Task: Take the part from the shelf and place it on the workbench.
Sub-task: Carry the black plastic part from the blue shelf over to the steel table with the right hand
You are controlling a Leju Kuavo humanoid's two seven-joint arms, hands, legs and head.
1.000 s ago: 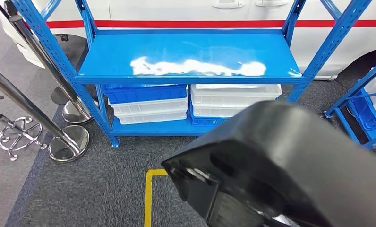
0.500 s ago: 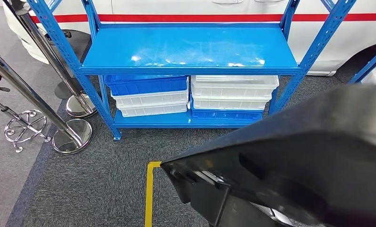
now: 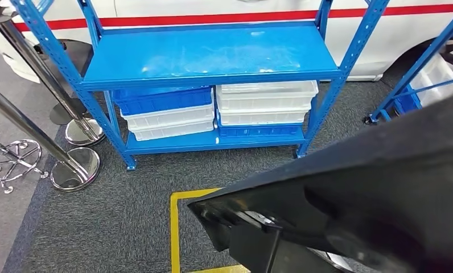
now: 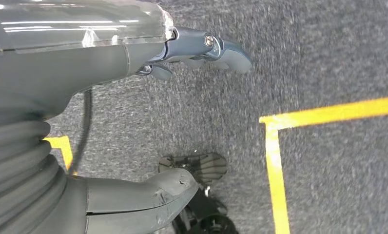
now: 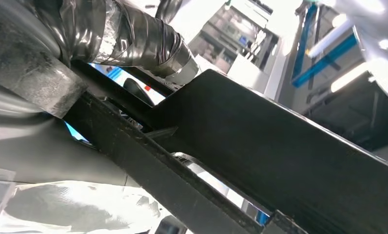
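Note:
A large black moulded part (image 3: 372,193) sits close under my head camera and covers the lower right of the head view. In the right wrist view the same black part (image 5: 280,151) runs right across my right hand (image 5: 60,58), which grips it. My left hand (image 4: 133,53) hangs over grey carpet with thumb and fingers apart and nothing in them. The blue shelf (image 3: 213,57) stands ahead, its top board bare.
White bins (image 3: 264,102) and two blue bins (image 3: 161,99) fill the shelf's lower level. Chrome stanchion bases (image 3: 76,168) stand at the left. A second blue rack (image 3: 418,85) is at the right. Yellow floor tape (image 3: 174,227) marks the carpet; a white vehicle (image 3: 213,8) is behind.
The whole view has shifted only a little, so the camera moved: the shelf now sits slightly further left and the rack still shows at the right. The black part covers about as much of the lower right as before.

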